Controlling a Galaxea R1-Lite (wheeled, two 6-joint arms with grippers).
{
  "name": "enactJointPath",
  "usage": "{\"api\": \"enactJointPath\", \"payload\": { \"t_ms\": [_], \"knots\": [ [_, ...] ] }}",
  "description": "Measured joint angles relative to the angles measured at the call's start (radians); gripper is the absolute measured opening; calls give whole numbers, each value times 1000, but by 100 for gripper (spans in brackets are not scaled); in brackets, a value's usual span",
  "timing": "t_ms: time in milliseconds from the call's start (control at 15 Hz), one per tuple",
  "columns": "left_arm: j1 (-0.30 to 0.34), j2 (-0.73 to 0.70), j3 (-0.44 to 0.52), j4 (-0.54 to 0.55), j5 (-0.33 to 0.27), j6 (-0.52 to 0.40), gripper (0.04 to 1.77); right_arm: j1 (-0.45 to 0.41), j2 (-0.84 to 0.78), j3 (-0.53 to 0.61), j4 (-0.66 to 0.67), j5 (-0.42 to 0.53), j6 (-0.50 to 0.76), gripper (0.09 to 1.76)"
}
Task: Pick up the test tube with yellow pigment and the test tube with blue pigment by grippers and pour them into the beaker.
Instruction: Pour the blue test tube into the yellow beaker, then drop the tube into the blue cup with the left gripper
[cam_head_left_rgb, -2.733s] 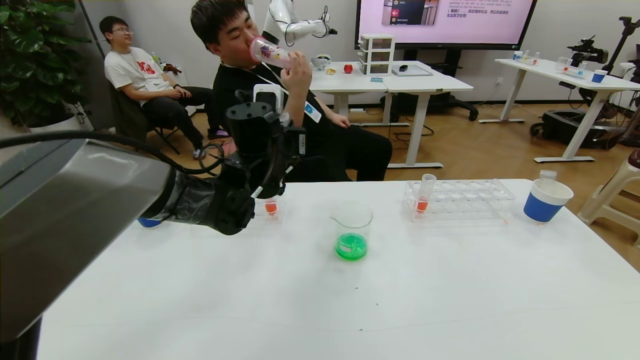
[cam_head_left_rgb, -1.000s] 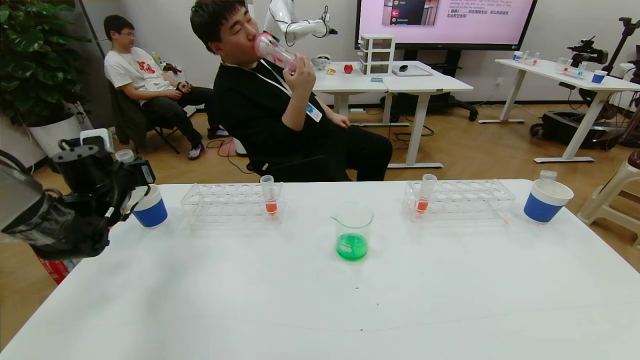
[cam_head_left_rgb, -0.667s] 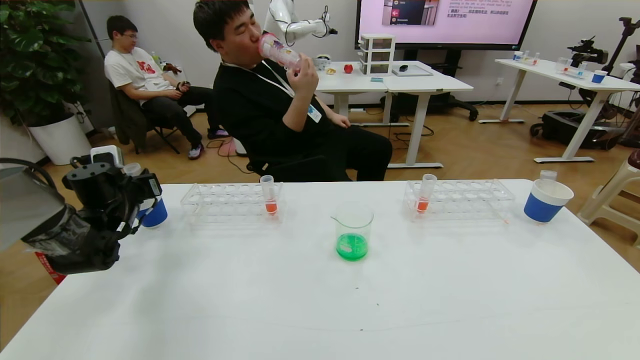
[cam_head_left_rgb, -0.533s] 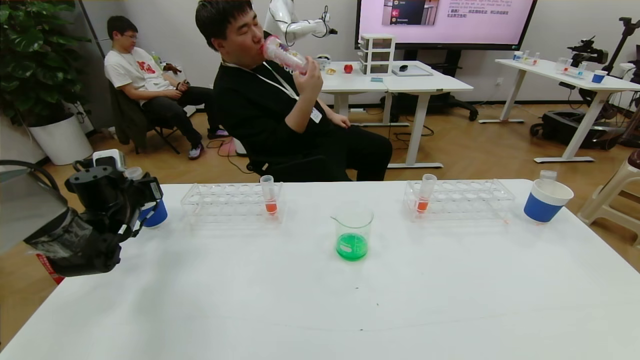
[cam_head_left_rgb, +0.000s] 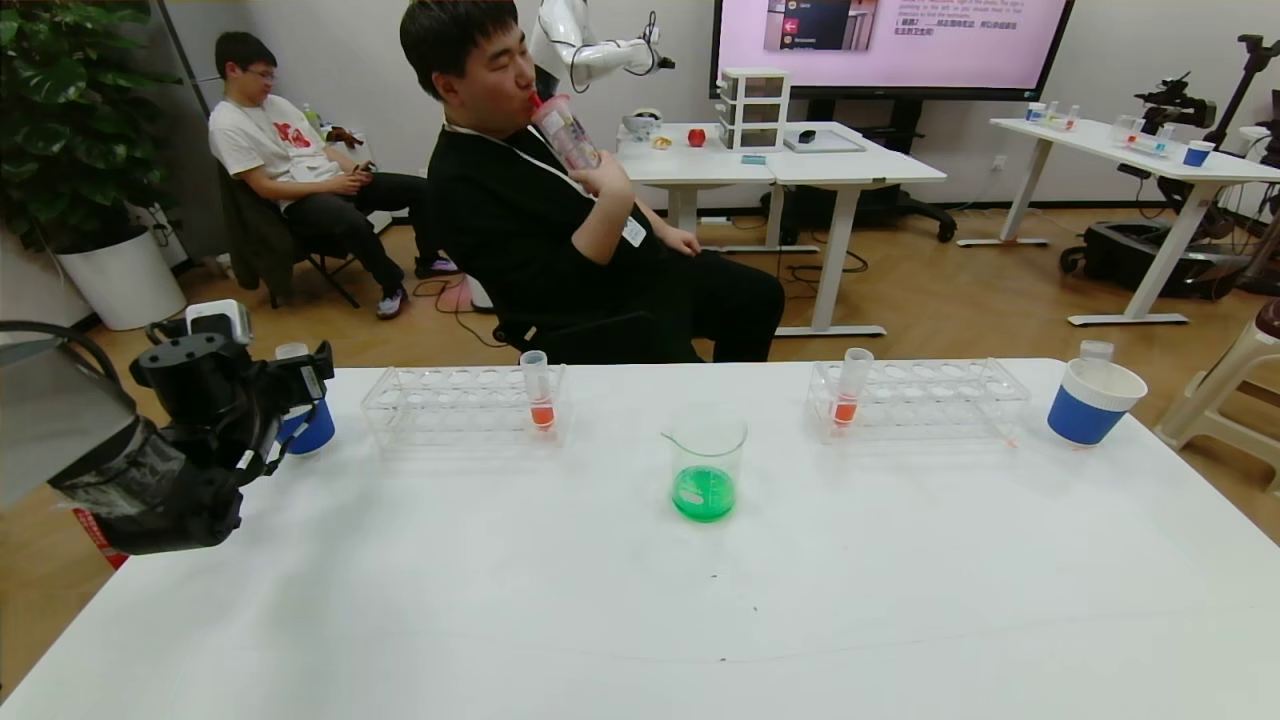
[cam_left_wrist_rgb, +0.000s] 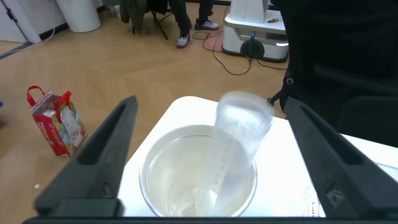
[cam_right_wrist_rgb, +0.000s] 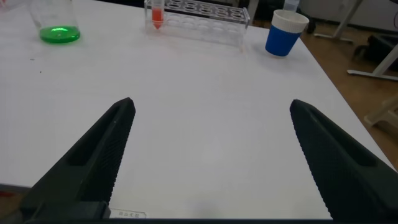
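The small clear glass beaker (cam_head_left_rgb: 705, 463) mid-table is holding green liquid, so both pours look done; the empty clear plastic test tube (cam_left_wrist_rgb: 231, 153) is leaning in the blue white-rimmed paper cup (cam_left_wrist_rgb: 198, 173) at the table's left corner; the left gripper (cam_left_wrist_rgb: 208, 155) is hovering open above it; the right gripper (cam_right_wrist_rgb: 208, 158) is idling open over bare table.

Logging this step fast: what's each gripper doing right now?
Left gripper: open, over the blue cup with an empty tube in it.
Right gripper: open, holding nothing.
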Motion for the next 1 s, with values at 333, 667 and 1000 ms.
{"api": "enactJointPath", "payload": {
  "t_ms": [333, 667, 1000],
  "knots": [
    [-46, -55, -48, 50, -4, 4, 175, 0, 0, 0, 0, 0, 0, 174],
    [-238, -116, -189, 210, 25, 3, 175, 0, 0, 0, 0, 0, 0, 174],
    [-366, -203, -223, 255, 43, 13, 175, 0, 0, 0, 0, 0, 0, 174]
  ]
}}
